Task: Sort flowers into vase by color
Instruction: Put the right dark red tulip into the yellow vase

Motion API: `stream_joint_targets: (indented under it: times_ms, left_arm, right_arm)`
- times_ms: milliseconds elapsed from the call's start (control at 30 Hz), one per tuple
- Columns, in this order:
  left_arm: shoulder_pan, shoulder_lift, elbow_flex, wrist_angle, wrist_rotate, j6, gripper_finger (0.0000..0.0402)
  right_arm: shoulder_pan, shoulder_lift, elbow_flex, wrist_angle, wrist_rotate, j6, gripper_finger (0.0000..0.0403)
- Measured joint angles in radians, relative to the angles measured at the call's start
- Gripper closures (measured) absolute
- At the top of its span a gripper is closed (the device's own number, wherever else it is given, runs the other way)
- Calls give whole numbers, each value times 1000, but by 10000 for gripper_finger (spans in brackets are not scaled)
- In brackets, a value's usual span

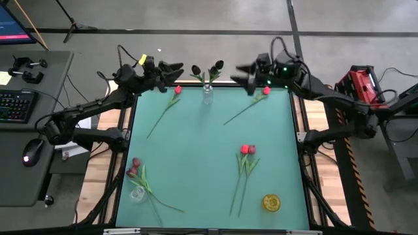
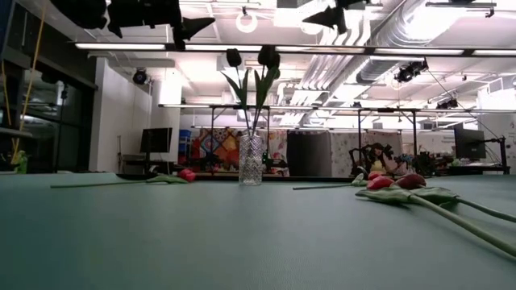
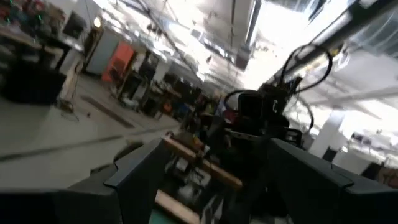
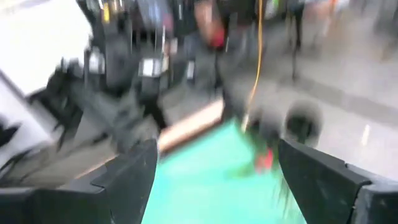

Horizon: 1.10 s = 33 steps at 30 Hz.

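A clear glass vase [image 1: 207, 95] [image 2: 251, 159] stands at the table's far middle with three black-headed flowers [image 1: 215, 66] [image 2: 268, 56] upright in it. Other flowers lie flat on the table. One red [image 1: 177, 89] lies near my left gripper and one red [image 1: 266, 91] near my right. A red and pink pair [image 1: 247, 149] lies at the near right, and dark pink ones [image 1: 135, 166] at the near left. My left gripper [image 1: 174, 66] [image 3: 217, 174] hangs open left of the vase. My right gripper [image 1: 240, 73] [image 4: 217, 168] hangs open right of it. Both are above the table and hold nothing.
A second clear vase [image 1: 137, 194] stands at the near left by the dark pink flowers, and a yellow vase [image 1: 271, 202] at the near right. A desk with keyboard [image 1: 14, 104] and mouse is off the table's left side. The middle of the teal mat [image 1: 196, 150] is bare.
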Motion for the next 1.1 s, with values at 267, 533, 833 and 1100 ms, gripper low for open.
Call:
stream_joint_targets:
  times_ms: [267, 533, 833, 1100]
  left_arm:
    - [-46, 0, 0, -138, 43, 39, 126]
    - [-57, 0, 0, -276, 100, 56, 126]
    - [-56, 0, 0, -303, 100, 147, 126]
    - [-55, 0, 0, -302, 99, 178, 126]
  right_arm:
    - [211, -9, -54, -479, -62, 179, 82]
    - [533, -7, -305, -499, -82, 692, 82]
    - [859, -5, -557, -366, -119, 1565, 82]
    - [875, 108, -572, -254, -47, 1716, 82]
